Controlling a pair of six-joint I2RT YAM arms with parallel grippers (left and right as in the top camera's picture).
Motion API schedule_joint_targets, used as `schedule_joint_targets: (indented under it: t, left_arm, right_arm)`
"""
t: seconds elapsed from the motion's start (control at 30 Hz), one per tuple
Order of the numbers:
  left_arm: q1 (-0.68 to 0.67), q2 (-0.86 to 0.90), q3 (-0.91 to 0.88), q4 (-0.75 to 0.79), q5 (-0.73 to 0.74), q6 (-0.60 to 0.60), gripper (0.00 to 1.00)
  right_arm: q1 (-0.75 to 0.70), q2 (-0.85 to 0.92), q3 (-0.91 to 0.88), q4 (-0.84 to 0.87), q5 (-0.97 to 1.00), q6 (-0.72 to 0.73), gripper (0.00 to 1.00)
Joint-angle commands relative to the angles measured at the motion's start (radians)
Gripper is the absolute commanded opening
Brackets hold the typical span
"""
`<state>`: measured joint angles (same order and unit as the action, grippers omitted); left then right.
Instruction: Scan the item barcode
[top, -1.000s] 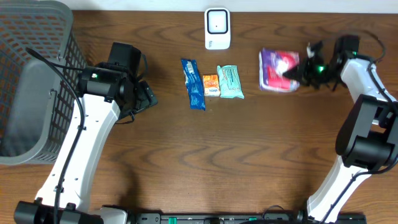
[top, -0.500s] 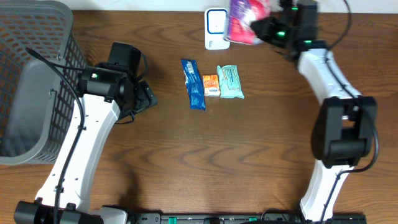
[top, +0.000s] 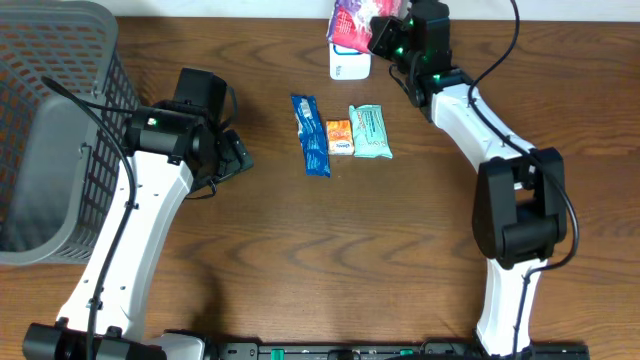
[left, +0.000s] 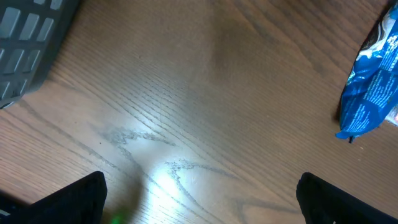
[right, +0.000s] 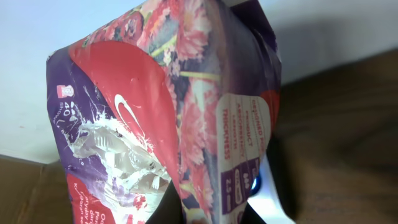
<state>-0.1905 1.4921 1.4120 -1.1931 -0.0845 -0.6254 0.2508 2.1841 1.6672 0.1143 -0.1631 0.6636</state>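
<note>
R end effector (top: 385, 33) is clamping floral pack (top: 352, 18) over white scanner (top: 350, 68), presumably for scanning; L end effector (top: 232, 155) is hanging wide apart, idle above table (top: 400, 250)

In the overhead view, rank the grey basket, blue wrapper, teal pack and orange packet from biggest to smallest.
1. grey basket
2. blue wrapper and teal pack: too alike to rank, since the wrapper is longer and the pack wider
3. orange packet

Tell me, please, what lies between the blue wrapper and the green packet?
A small orange packet lies there, close beside both; the overhead view shows it.
</note>
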Motion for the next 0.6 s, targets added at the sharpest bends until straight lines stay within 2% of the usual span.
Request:
schedule_joint_targets:
  t: [0.0, 0.23, 0.4, 0.57]
  left_arm:
    - [0.004, 0.002, -0.001, -0.003, -0.006, -0.005, 0.98]
    - [0.004, 0.002, -0.001, -0.003, -0.006, -0.005, 0.98]
    - [0.004, 0.002, -0.001, -0.003, -0.006, -0.005, 0.98]
    - [0.004, 0.002, -0.001, -0.003, -0.006, -0.005, 0.98]
  right_arm:
    - [-0.003, 0.027, 0.016, 0.007, -0.039, -0.006, 0.01]
    - [-0.095, -0.013, 0.079, -0.067, -0.149, -0.051, 0.01]
    - [-0.277, -0.091, 0.126, -0.325, -0.161, -0.090, 0.01]
    - [-0.467, -0.127, 0.126, -0.584, -0.156, -0.237, 0.01]
